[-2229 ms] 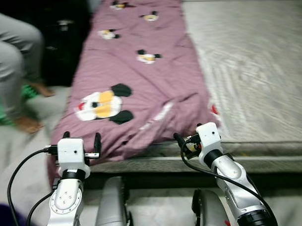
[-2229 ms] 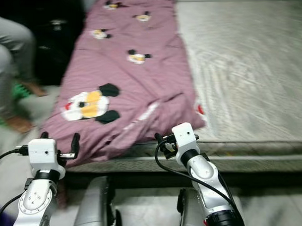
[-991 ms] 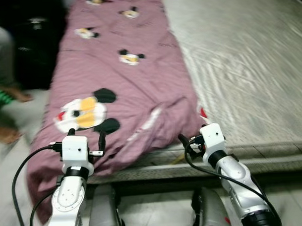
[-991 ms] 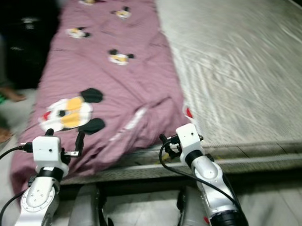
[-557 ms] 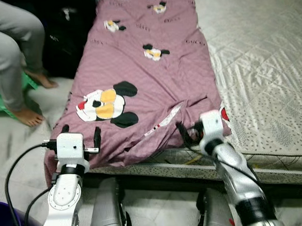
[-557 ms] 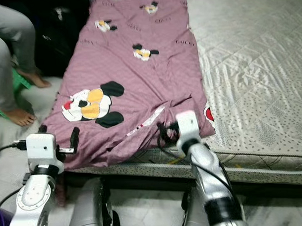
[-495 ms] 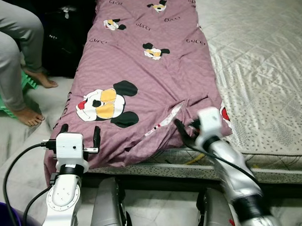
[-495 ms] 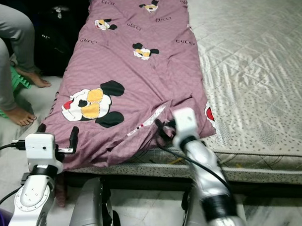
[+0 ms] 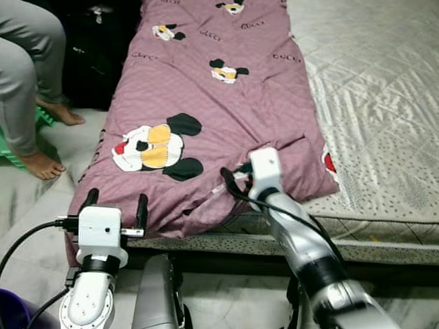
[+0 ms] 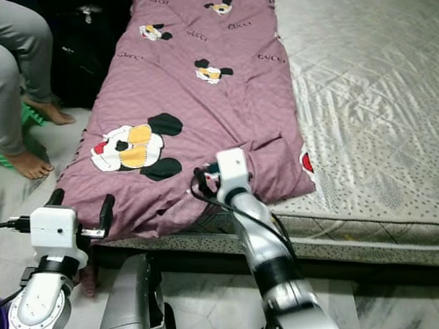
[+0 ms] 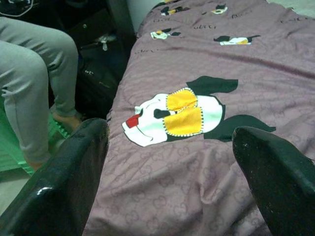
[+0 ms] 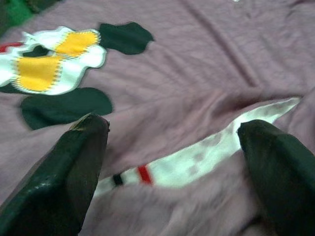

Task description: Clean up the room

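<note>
A person's bare foot [image 9: 41,165] rests on the floor well to the left of the left end effector [image 9: 114,207], whose fingers stand wide apart with nothing held, just short of the hanging edge of the mauve cartoon-mouse quilt [image 9: 210,100]. That quilt lies along the left half of the grey quilted mattress [image 9: 379,79]. The right end effector [image 9: 231,180], also spread wide, hovers over the rumpled near corner, above a white inner strip [image 12: 197,152]. Closing there may pinch only one layer, so the fold could slip free.

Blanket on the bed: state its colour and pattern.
The blanket is mauve-purple with cartoon mouse heads in black, white, yellow and red; clearest in the left eye view.
</note>
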Available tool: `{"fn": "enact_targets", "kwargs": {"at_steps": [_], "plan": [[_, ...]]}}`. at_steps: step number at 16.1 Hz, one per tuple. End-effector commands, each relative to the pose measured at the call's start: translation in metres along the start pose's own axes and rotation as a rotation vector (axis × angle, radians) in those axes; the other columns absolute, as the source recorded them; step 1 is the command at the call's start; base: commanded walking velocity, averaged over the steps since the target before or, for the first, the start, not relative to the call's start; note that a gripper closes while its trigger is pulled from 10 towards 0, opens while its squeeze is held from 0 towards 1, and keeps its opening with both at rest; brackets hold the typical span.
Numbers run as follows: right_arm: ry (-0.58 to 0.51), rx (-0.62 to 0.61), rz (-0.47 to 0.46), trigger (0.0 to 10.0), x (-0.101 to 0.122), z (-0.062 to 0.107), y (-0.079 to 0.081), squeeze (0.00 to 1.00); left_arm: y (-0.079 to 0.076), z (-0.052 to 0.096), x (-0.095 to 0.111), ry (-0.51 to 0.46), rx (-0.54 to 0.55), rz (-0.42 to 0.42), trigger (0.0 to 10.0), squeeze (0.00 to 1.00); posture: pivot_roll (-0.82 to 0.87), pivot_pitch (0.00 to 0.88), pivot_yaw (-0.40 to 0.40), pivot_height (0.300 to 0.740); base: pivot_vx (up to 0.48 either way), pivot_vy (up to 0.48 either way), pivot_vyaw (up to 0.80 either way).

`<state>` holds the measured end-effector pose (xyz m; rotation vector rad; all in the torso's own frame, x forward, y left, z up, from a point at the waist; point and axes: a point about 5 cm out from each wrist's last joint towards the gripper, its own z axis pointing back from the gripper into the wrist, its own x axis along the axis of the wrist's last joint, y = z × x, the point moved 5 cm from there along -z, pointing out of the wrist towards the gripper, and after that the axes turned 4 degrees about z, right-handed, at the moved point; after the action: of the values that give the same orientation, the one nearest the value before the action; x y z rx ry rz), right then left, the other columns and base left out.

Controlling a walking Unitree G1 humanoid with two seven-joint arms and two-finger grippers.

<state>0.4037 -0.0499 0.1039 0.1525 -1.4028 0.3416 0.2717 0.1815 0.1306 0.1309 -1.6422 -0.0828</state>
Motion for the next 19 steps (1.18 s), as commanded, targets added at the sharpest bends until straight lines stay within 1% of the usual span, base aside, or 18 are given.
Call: {"fn": "enact_targets", "kwargs": {"at_steps": [1, 2, 3, 4, 5, 6, 7, 8, 9, 10, 11, 12, 13, 14, 16, 18, 19], "plan": [[0.014, -0.039, 0.033, 10.0, 0.002, -0.005, 0.001, 0.00, 0.001, 0.003, 0.000, 0.012, 0.003, -0.013, 10.0, 0.00, 0.15, 0.197, 0.014, 0.553, 0.000, 0.000, 0.00], [0.022, -0.064, 0.036, 10.0, 0.003, -0.007, -0.001, 0.00, 0.000, 0.003, 0.000, 0.014, 0.002, -0.013, 10.0, 0.00, 0.15, 0.197, 0.016, 0.553, 0.000, 0.000, 0.00], [0.065, -0.140, 0.057, 10.0, 0.001, -0.011, -0.011, 0.00, -0.002, 0.001, 0.001, 0.016, -0.009, -0.014, 10.0, 0.00, 0.15, 0.198, 0.019, 0.553, 0.000, 0.000, 0.00], [0.077, -0.161, 0.061, 10.0, -0.001, -0.011, -0.015, 0.00, -0.002, 0.001, 0.001, 0.016, -0.010, -0.014, 10.0, 0.00, 0.15, 0.198, 0.022, 0.553, 0.000, 0.000, 0.00], [0.136, -0.204, 0.095, 10.0, -0.013, -0.009, -0.027, 0.00, -0.001, 0.000, 0.001, 0.019, -0.009, -0.015, 10.0, 0.00, 0.15, 0.198, 0.022, 0.553, 0.000, 0.000, 0.00], [0.166, -0.227, 0.121, 10.0, -0.020, -0.006, -0.035, 0.00, -0.001, -0.001, 0.001, 0.021, -0.008, -0.016, 10.0, 0.00, 0.14, 0.198, 0.022, 0.553, 0.000, 0.000, 0.00], [0.217, -0.256, 0.166, 10.0, -0.034, -0.001, -0.050, 0.00, -0.001, -0.002, 0.000, 0.024, -0.006, -0.014, 10.0, 0.00, 0.14, 0.198, 0.020, 0.553, 0.000, 0.000, 0.00], [0.237, -0.272, 0.190, 10.0, -0.039, 0.002, -0.058, 0.00, -0.001, -0.002, 0.000, 0.027, -0.003, -0.011, 10.0, 0.00, 0.14, 0.198, 0.020, 0.553, 0.000, 0.000, 0.00], [0.254, -0.303, 0.233, 10.0, -0.045, 0.007, -0.071, 0.00, -0.001, -0.003, -0.001, 0.031, 0.000, -0.009, 10.0, 0.00, 0.13, 0.198, 0.019, 0.553, 0.000, 0.000, 0.00], [0.260, -0.308, 0.236, 10.0, -0.047, 0.008, -0.074, 0.00, -0.001, -0.003, -0.001, 0.031, 0.000, -0.008, 10.0, 0.00, 0.13, 0.198, 0.019, 0.553, 0.000, 0.000, 0.00], [0.270, -0.338, 0.217, 0.4, -0.052, 0.013, -0.086, 0.00, -0.002, -0.003, -0.001, 0.033, 0.000, -0.005, 10.0, 0.00, 0.13, 0.197, 0.021, 0.553, 0.000, 0.000, 0.00], [0.270, -0.350, 0.208, 0.0, -0.054, 0.015, -0.090, 0.00, -0.003, -0.003, -0.002, 0.034, 0.000, -0.003, 10.0, 0.00, 0.13, 0.197, 0.022, 0.553, 0.000, 0.000, 0.00], [0.274, -0.365, 0.191, 0.0, -0.057, 0.018, -0.095, 0.00, -0.002, -0.004, -0.001, 0.034, 0.000, -0.002, 10.0, 0.00, 0.13, 0.196, 0.024, 0.553, 0.000, 0.000, 0.00], [0.274, -0.368, 0.188, 0.0, -0.057, 0.019, -0.097, 0.00, -0.002, -0.004, -0.001, 0.033, 0.000, -0.003, 10.0, 0.00, 0.13, 0.196, 0.024, 0.553, 0.000, 0.000, 0.00], [0.254, -0.408, 0.154, 0.0, -0.066, 0.031, -0.111, 0.00, 0.001, -0.007, -0.001, 0.034, 0.011, -0.001, 10.0, 0.00, 0.13, 0.194, 0.024, 0.553, 0.000, 0.000, 0.00], [0.252, -0.424, 0.135, 0.0, -0.072, 0.038, -0.117, 0.00, 0.002, -0.007, -0.001, 0.035, 0.014, -0.001, 10.0, 0.00, 0.12, 0.198, 0.027, 0.553, 0.000, 0.000, 0.00], [0.253, -0.448, 0.126, 0.0, -0.078, 0.047, -0.123, 0.00, 0.002, -0.006, -0.003, 0.042, 0.018, 0.004, 10.0, 0.00, 0.12, 0.198, 0.027, 0.553, 0.000, 0.000, 0.00]]}}
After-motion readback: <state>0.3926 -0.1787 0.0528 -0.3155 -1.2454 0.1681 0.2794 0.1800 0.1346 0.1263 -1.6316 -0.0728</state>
